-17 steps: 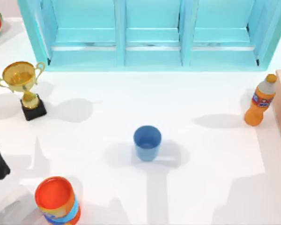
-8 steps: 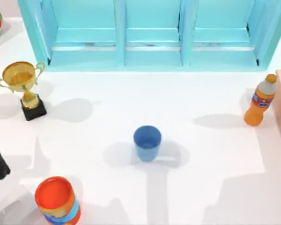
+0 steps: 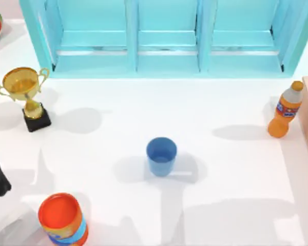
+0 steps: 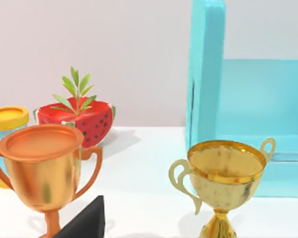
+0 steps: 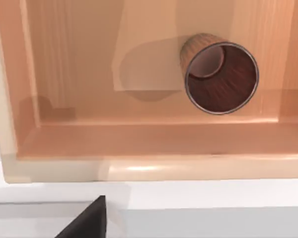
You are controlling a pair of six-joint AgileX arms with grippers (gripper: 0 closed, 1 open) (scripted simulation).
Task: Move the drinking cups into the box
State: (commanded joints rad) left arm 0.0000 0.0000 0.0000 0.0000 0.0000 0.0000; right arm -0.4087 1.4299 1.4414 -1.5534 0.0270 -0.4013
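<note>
Cups stand half moved: the coppery brown cup [image 5: 219,79] sits upright inside the box [image 5: 139,144], past the right arm's fingers, whose state I cannot tell; the blue cup [image 3: 161,156] waits mid-table.

no readable text; the orange bottle [image 3: 284,115] label is illegible.

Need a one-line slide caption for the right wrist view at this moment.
Coppery brown cup stands upright inside the tan box, seen from above its near wall.
</note>
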